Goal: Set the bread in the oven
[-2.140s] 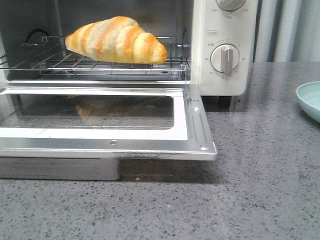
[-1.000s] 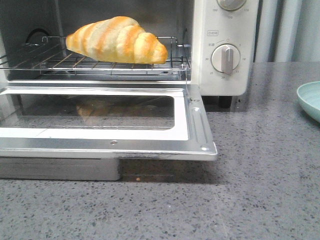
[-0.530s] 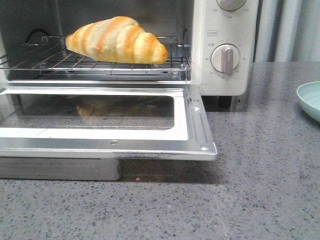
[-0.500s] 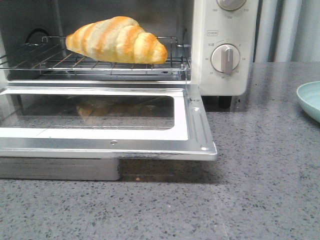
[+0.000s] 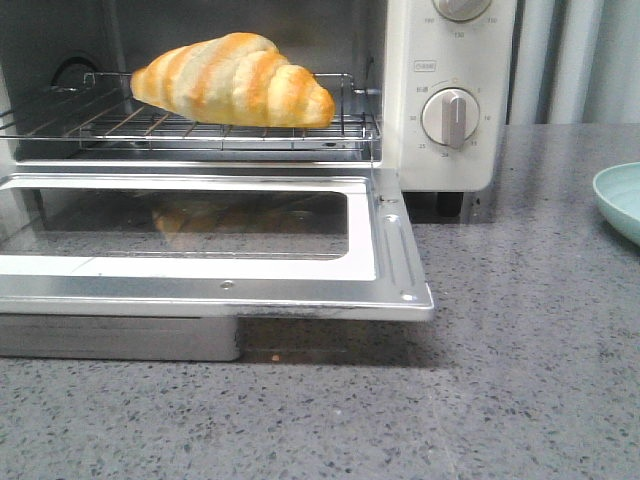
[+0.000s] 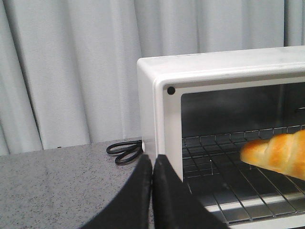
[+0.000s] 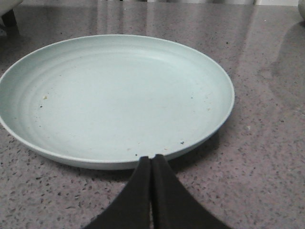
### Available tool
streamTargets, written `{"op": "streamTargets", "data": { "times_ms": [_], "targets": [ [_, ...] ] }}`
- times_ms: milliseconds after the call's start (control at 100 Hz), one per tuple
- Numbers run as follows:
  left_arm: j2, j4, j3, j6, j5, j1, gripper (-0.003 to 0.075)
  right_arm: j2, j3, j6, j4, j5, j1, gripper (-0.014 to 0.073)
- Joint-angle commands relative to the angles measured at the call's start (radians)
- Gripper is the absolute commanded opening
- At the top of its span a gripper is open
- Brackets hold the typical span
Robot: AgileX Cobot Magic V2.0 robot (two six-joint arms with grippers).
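Note:
The bread point(image 5: 235, 80), golden-orange with pale stripes, lies on the wire rack point(image 5: 200, 128) inside the cream-white oven point(image 5: 445, 90). The glass door point(image 5: 200, 240) hangs open and flat. One end of the bread shows in the left wrist view point(image 6: 279, 153). My left gripper point(image 6: 152, 158) is shut and empty, beside the oven's front corner point(image 6: 159, 119) and outside the cavity. My right gripper point(image 7: 151, 157) is shut and empty, its tips at the near rim of the pale green dish point(image 7: 114, 95). Neither gripper shows in the front view.
The pale green dish point(image 5: 620, 200) sits at the right edge of the grey speckled counter point(image 5: 520, 380). A black power cord point(image 6: 124, 151) loops beside the oven. Round dials point(image 5: 450, 117) sit on the oven's right panel. Grey curtains hang behind.

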Motion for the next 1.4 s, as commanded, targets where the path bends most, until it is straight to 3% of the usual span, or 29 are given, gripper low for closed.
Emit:
{"op": "streamTargets", "data": {
  "times_ms": [0,150,340,480,690,1180,1390],
  "targets": [
    [0.008,-0.008,-0.028,-0.001,-0.073,-0.008,-0.0021,-0.021,0.012,-0.009,-0.011,-0.025,-0.004,-0.0069],
    [-0.022,-0.021,-0.016,-0.011,-0.072,-0.014,-0.0021,-0.021,0.012,-0.009,-0.011,-0.025,-0.004,-0.0069],
    [-0.218,-0.191,0.081,0.034,-0.032,0.002,-0.0021,-0.021,0.012,-0.009,-0.011,-0.025,-0.004,-0.0069],
    [-0.363,-0.321,0.162,0.034,0.135,0.066,-0.0021,-0.021,0.012,-0.009,-0.011,-0.025,-0.004,-0.0069],
    [-0.505,-0.360,0.217,0.034,0.349,0.138,-0.0021,-0.021,0.012,-0.009,-0.011,-0.025,-0.004,-0.0069],
    [-0.506,-0.360,0.259,0.173,0.471,0.081,-0.0021,-0.021,0.012,-0.009,-0.011,-0.025,-0.004,-0.0069],
    [-0.506,-0.422,0.259,0.339,0.528,0.080,-0.0021,-0.021,0.012,-0.009,-0.011,-0.025,-0.004,-0.0069]
  ]
}}
